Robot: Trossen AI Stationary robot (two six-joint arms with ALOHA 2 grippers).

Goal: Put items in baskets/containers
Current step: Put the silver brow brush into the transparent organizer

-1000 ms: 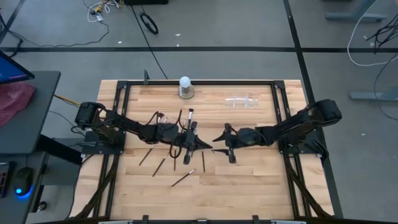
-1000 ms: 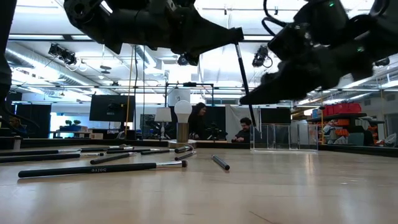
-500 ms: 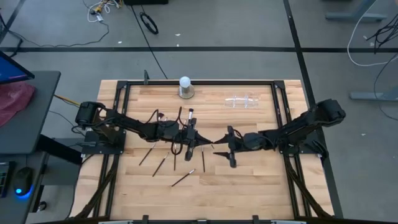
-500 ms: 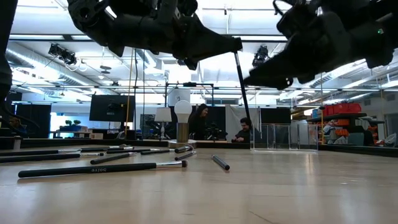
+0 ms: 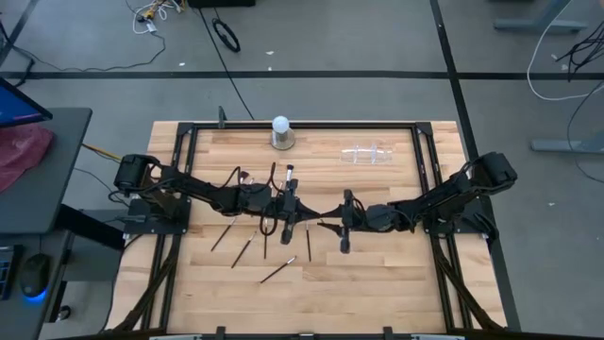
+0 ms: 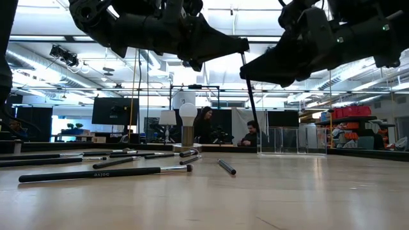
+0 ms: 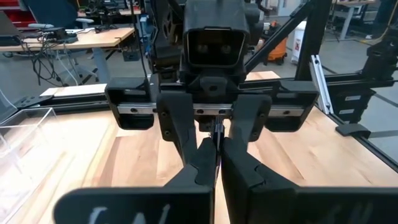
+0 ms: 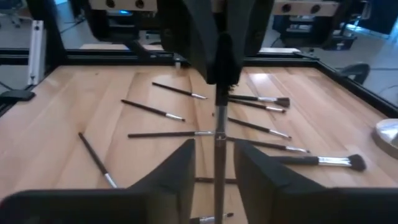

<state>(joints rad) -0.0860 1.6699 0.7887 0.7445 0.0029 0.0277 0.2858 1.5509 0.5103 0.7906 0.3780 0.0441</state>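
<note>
Moved in since earlier, right tool (image 8: 214,163) brackets the brush (image 8: 219,134) clamped in left tool (image 7: 217,163), unclosed.

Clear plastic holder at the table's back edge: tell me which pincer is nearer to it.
Right. The right pincer sits mid-table, in front of the clear plastic holder and slightly to its left. The left pincer, holding an upright thin dark makeup brush, is farther left.

Premises: a robotics lab or workshop. Beyond the right pincer (image 6: 246,69), an open hall with exposed ceiling fittings, monitors (image 6: 115,110) on benches and two seated people (image 6: 206,125). Behind the left pincer (image 7: 214,163), workbenches (image 7: 81,42) with cables; loose cords (image 5: 225,36) cross the grey floor.
</note>
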